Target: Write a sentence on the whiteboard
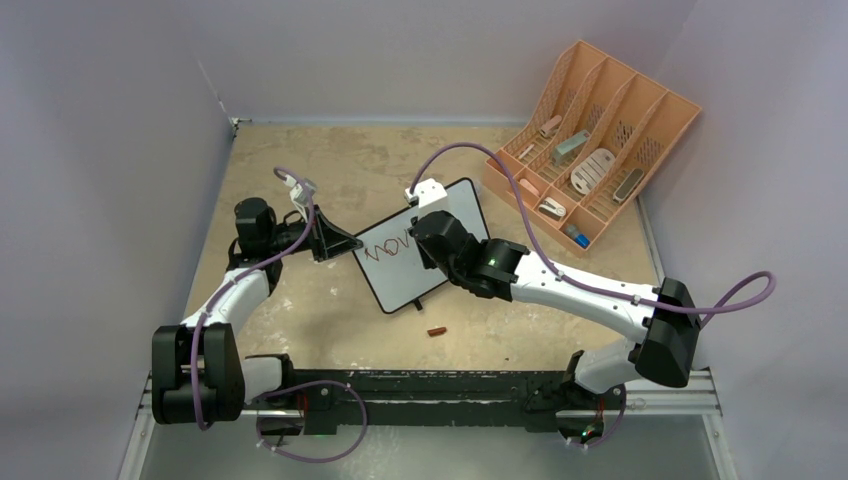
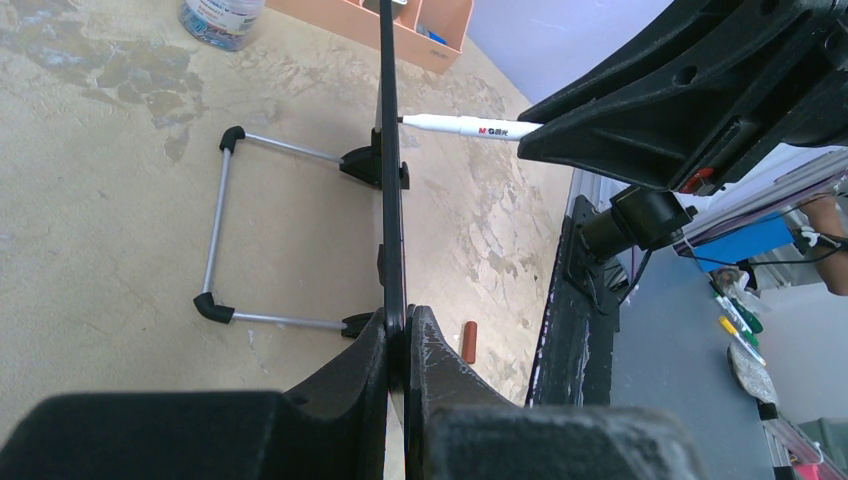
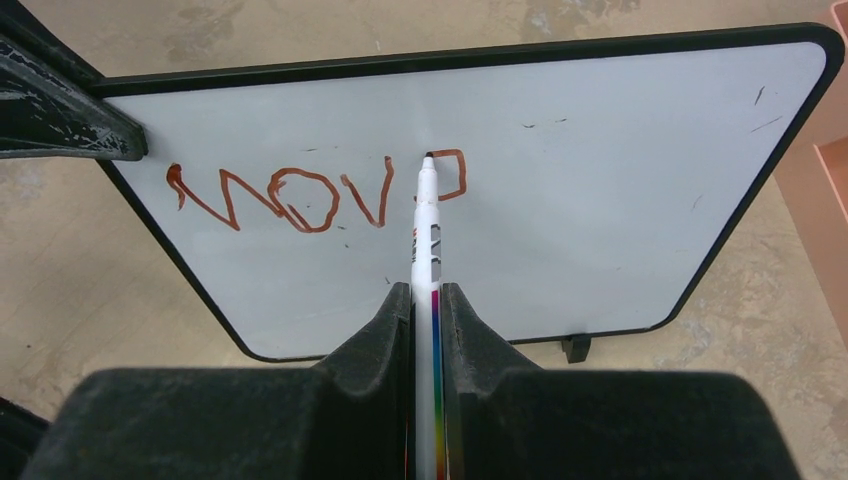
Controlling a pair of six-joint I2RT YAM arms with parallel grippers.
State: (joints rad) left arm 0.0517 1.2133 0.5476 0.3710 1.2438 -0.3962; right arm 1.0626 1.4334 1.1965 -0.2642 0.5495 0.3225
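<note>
The whiteboard (image 1: 398,278) stands tilted at mid-table on its wire stand (image 2: 215,230), its black frame edge-on (image 2: 390,180) in the left wrist view. My left gripper (image 2: 405,335) is shut on the board's left edge, also visible as a black finger (image 3: 60,120) in the right wrist view. My right gripper (image 3: 427,290) is shut on a white marker (image 3: 427,230) with a rainbow stripe. The marker's tip touches the board face (image 3: 600,200) at the top left of a half-drawn red letter. Red lettering (image 3: 290,195) runs leftward from the tip.
A red marker cap (image 1: 436,331) lies on the table in front of the board, also seen as the cap (image 2: 469,341). A peach slotted organizer (image 1: 590,140) with small items stands at the back right. A clear bottle (image 2: 220,20) stands behind the board.
</note>
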